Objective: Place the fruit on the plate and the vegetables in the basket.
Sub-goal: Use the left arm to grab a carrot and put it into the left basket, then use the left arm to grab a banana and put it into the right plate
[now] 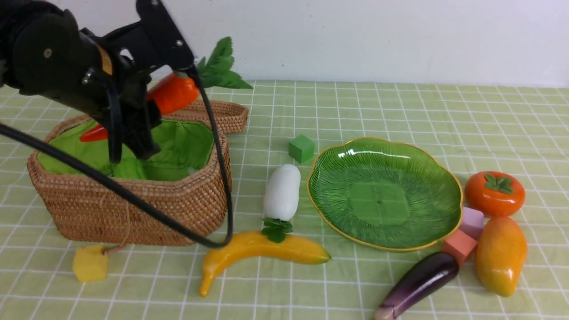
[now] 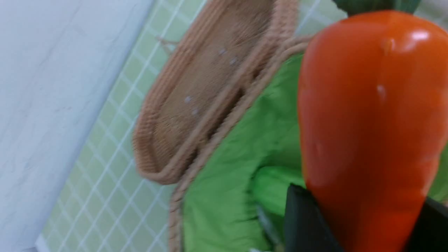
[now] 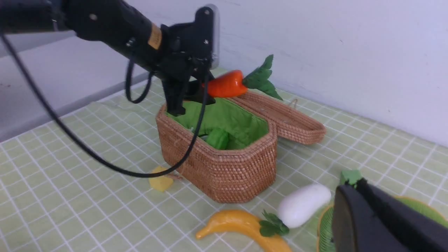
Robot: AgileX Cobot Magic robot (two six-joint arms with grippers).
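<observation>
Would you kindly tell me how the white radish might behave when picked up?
The radish looks glossy and smooth, so it may slip in a grip. Its rounded body would probably roll if nudged. Its leaves lie against the banana, which might shift.

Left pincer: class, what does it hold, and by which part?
The left pincer holds the carrot by its orange body, nearer the tapered tip than the leafy top.
</observation>
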